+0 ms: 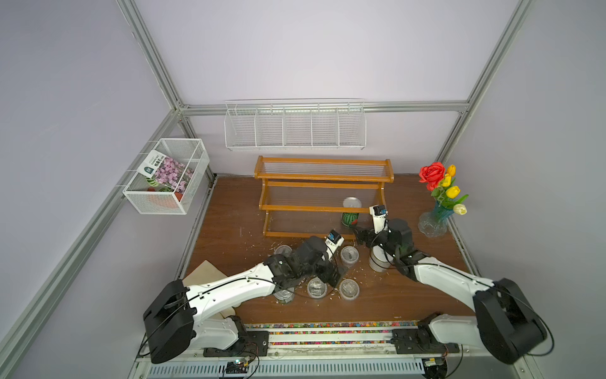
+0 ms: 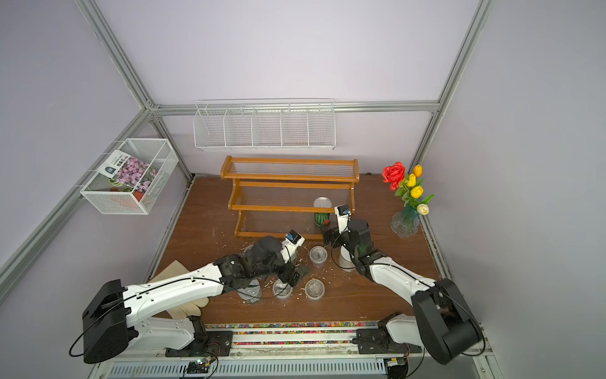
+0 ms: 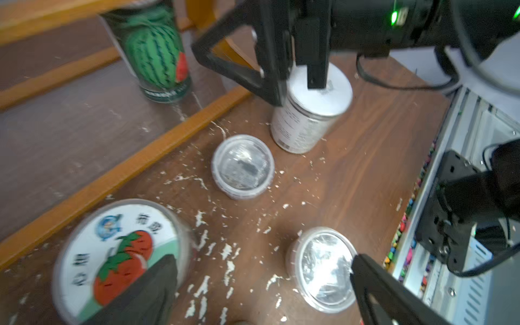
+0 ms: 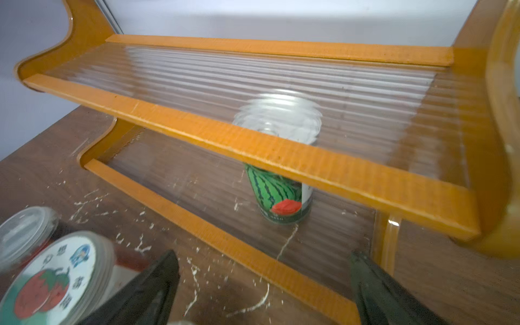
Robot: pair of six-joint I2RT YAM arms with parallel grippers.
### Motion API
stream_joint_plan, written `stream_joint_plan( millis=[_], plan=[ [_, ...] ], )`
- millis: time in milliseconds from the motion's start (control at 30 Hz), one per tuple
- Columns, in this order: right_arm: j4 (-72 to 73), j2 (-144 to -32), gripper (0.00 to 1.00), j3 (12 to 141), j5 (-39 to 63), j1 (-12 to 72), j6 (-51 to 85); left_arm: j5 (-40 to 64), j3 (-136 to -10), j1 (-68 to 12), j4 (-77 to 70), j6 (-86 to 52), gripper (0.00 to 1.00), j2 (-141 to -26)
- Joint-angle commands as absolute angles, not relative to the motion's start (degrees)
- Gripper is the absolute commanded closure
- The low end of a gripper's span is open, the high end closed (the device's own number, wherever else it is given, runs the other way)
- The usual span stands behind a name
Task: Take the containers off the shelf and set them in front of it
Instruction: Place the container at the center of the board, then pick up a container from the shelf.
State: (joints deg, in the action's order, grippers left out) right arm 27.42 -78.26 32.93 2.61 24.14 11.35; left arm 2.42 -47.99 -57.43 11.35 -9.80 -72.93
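**On the shelf's lowest tier: one can; the other containers on the worktop**

At the centre of both top views, the shelf [image 1: 323,207] [image 2: 278,207] carries only the watermelon-print can [image 1: 350,217]. The can stands upright on the lowest tier near the right end, and its lid shows through the ribbed panel above.

Lower in the frame, in front of the shelf, the worktop [image 1: 229,229] bears four clear lidded cups [image 1: 349,256]. A silver pull-tab can [image 1: 285,297] lies partly under the left arm, and a white-lidded tin [image 1: 377,265] stands right of centre. The left wrist view adds a red-fruit-labelled jar [image 3: 112,247] just beside the shelf's front rail.

Left claw [image 3: 261,259]: released and empty, jaws spread between the jar and a cup.

Right claw [image 4: 263,254]: released and empty, near the shelf's right end, facing the watermelon-print can but apart from it.
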Motion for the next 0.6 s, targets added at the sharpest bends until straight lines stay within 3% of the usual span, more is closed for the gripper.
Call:
stream_joint_plan(
  millis=[0, 233, 567],
  plan=[
    [39.53, -83.67, 0.03, 35.52, 0.86, 24.54, 13.61, 5.78, -46.50, -53.13, 9.53, -9.42, 0.00, -69.85],
    [45.16, -94.80, 0.03, 40.20, -0.60, 24.78, 13.93, 9.28, -45.22, -45.68, 9.57, -9.68, 0.00, -66.94],
    [50.54, -101.38, 0.03, 41.94, -5.35, 25.79, 11.95, 9.89, -42.92, -43.92, 9.37, -9.76, 0.00, -65.89]
  ],
)
